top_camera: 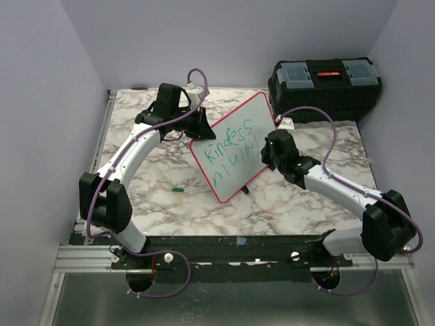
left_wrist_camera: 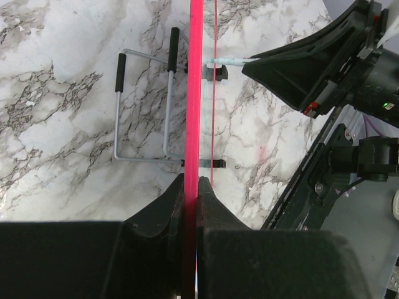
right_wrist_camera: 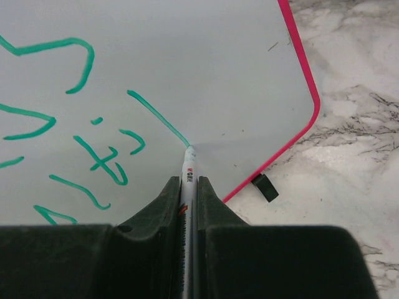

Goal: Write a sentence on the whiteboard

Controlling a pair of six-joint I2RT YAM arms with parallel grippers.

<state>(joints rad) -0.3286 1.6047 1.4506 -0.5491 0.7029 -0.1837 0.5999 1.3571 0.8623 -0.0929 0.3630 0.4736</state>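
Note:
The whiteboard point(top_camera: 234, 119), white with a red-pink rim, stands tilted on the marble table. Green lettering, the sentence point(top_camera: 233, 151), runs across it in two lines, the upper one reading "kindess". My left gripper point(top_camera: 202, 126) is shut on the board's far left rim, which shows edge-on as a red strip point(left_wrist_camera: 196, 93) between the jaws point(left_wrist_camera: 192, 184). My right gripper point(right_wrist_camera: 188, 182) is shut on a white marker point(right_wrist_camera: 187, 169). Its tip touches the whiteboard point(right_wrist_camera: 218, 56) at the end of a green stroke point(right_wrist_camera: 156, 115).
A black toolbox point(top_camera: 325, 87) sits at the back right corner. A small green cap point(top_camera: 178, 190) lies on the table point(top_camera: 163, 210) in front of the board. The board's wire stand point(left_wrist_camera: 146, 106) rests behind it. Walls close in left, back and right.

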